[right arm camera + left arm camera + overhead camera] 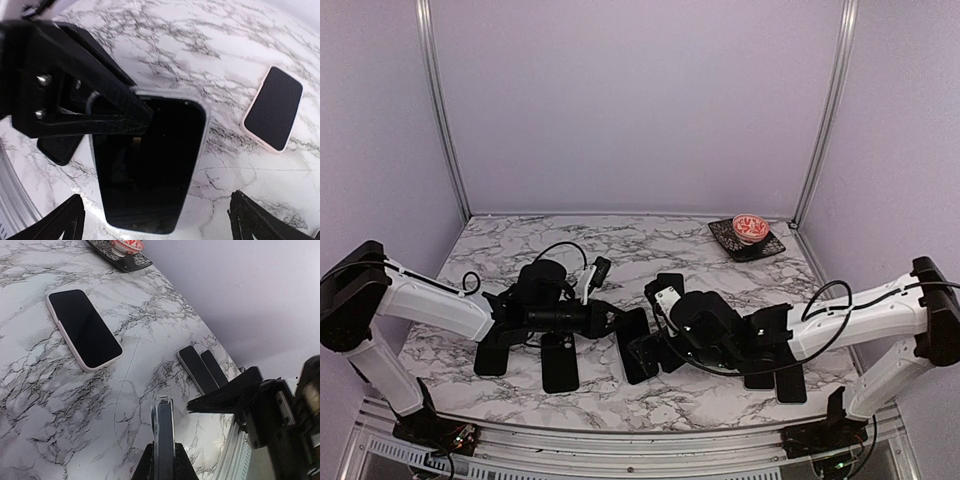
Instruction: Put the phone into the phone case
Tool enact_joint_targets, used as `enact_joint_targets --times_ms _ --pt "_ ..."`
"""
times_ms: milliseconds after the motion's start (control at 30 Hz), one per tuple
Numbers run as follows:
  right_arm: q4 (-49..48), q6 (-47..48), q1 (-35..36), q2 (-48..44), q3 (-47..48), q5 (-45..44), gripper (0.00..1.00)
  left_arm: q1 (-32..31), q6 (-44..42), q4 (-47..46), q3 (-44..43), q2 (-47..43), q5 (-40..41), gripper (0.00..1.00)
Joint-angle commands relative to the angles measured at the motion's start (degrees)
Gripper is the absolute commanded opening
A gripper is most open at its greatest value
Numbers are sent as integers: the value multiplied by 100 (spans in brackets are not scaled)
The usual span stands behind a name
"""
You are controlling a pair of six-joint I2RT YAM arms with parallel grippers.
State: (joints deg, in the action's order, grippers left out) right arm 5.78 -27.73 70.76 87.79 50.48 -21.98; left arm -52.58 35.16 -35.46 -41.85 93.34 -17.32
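Left gripper (163, 456) is clamped on the phone (150, 170), one finger (100, 107) across its dark screen. Right gripper (159, 222) stands wide open around the phone's lower end. Pale-rimmed phone case (274, 107) lies flat on the marble table (45, 410), well apart.

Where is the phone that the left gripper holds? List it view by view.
Top external: phone low centre, between the arms.
Left wrist: bottom centre, edge-on in the left gripper.
Right wrist: centre, face-on.
Shared landmark, wrist views: pale-rimmed phone lying flat, upper left and right.
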Motion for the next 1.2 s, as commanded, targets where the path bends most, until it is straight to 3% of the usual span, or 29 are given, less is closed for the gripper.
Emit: enact_joint_targets --times_ms 0,167,300,567,633,867,1033,1133,1167 --pt "-900 844 -178 -1179 -474 828 99 -24 -1039 272 44 -696 89 0" --pt "-1527 1660 -682 -2217 -1009 2726 99 -29 -2190 655 -75 -1716 -335 0" --pt "-1506 2303 -696 -2300 -912 2934 99 -33 -2770 933 -106 -2395 -1049 0" --pt "-1386 3027 -695 -1566 -154 3645 90 -33 -2921 994 -125 -2960 -1843 0" --pt "-1392 3084 -695 -1441 -75 3797 80 -33 -2919 989 -162 -3022 -1947 0" --pt "-1551 3157 -695 -1221 100 4393 1 -42 -2922 991 -330 -3131 -2109 0" --pt "-1624 3040 -695 -1241 185 4432 0 -51 -2876 991 -397 -3080 -2065 0" --pt "-1762 2932 -719 -1457 180 4341 0 -51 -2966 989 -300 -3157 -1748 70" --pt "-1849 2888 -733 -1554 181 4353 0 -51 -3059 989 -225 -3213 -1611 82"
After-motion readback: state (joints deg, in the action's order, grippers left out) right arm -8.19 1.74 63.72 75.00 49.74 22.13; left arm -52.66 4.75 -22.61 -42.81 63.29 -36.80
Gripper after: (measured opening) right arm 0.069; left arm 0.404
